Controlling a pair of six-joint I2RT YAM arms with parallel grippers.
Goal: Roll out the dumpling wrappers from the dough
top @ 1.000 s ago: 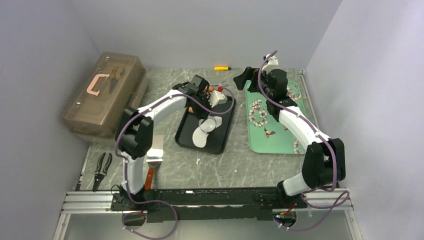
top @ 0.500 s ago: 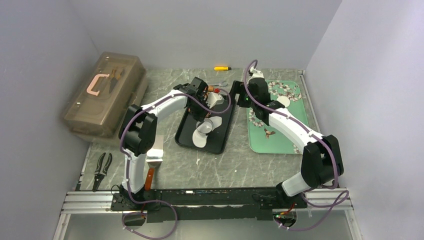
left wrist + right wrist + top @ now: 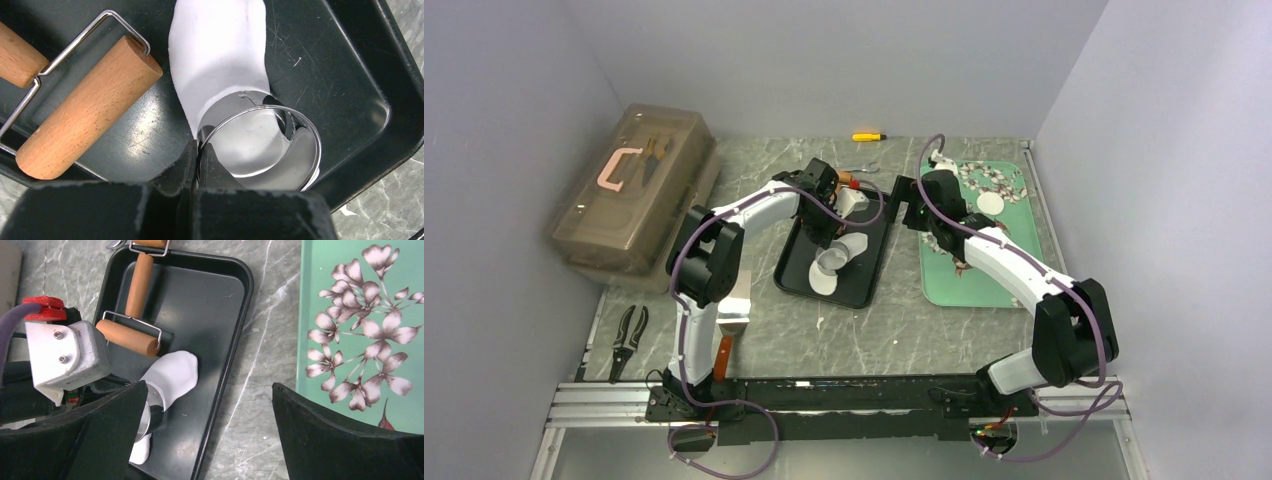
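The left pincer [image 3: 198, 150] pinched the wall of a shiny metal ring cutter [image 3: 230, 102], one finger inside and one outside. The ring sat over the middle of the flattened white dough [image 3: 217, 45] in a black tray [image 3: 330, 65]. A wooden roller [image 3: 87, 110] in a wire frame lay just beside the dough. Marbled worktop [image 3: 395, 200] showed past the tray's corner.

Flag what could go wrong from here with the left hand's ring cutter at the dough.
1. The left hand pinches the ring cutter by one wall only, so pressing down could tilt it or let it slip.
2. The cutter is about as wide as the dough, so the round may come out clipped.
3. The roller lies right beside the dough in the black tray, where the hand could knock it.
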